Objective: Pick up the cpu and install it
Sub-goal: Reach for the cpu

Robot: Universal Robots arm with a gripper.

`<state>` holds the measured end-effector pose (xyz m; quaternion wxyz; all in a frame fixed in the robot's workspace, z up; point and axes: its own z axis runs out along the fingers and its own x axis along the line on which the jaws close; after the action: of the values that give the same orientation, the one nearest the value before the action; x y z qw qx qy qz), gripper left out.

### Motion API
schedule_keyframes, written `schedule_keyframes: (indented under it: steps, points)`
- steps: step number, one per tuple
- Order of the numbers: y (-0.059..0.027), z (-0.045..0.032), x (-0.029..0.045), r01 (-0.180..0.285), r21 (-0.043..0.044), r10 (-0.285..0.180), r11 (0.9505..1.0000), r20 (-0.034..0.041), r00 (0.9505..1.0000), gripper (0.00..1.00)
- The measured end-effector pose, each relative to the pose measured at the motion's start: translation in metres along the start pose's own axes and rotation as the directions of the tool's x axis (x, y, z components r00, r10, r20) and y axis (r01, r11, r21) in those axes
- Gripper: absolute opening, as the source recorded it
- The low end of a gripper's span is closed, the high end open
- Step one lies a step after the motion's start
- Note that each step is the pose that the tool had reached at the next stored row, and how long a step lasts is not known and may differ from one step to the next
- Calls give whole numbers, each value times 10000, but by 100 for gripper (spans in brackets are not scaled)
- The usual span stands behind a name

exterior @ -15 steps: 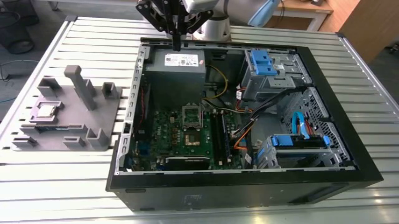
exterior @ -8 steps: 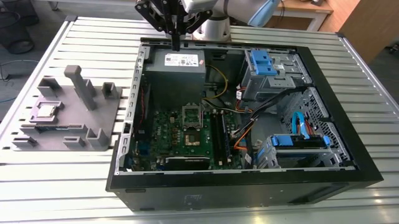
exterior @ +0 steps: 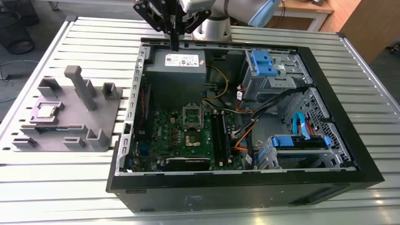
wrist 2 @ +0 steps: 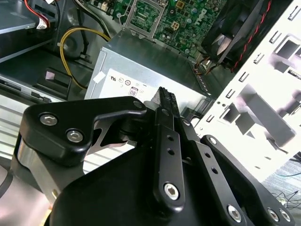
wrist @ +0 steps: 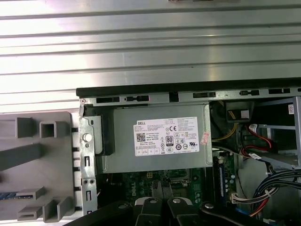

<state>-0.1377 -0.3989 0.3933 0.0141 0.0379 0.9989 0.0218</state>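
The cpu (exterior: 48, 111), a small silvery square, lies on the grey fixture (exterior: 69, 119) at the exterior view's left, outside the open computer case (exterior: 244, 117). My gripper (exterior: 175, 46) hangs over the case's far edge, above the grey power supply (exterior: 181, 61), well away from the cpu. Its fingers are pressed together with nothing between them, as the gripper (wrist 2: 165, 96) also shows in the second wrist view. The green motherboard (exterior: 187, 136) lies in the case, with its dark socket frame (exterior: 192, 137) near the middle. In the first wrist view my gripper (wrist: 162, 188) points at the power supply (wrist: 157, 143).
Blue drive bays (exterior: 269, 65) and bundled cables (exterior: 275, 108) fill the case's right side in the exterior view. Black memory slots (exterior: 218, 133) run beside the socket. Upright posts (exterior: 78, 84) rise from the fixture. The slatted metal table (exterior: 75, 187) surrounds everything.
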Motion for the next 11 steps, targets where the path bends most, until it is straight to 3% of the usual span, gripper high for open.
schedule_keyframes:
  steps: [11]
  points:
    - [-3,-2,42,0,1,0,10000,0,10000,11]
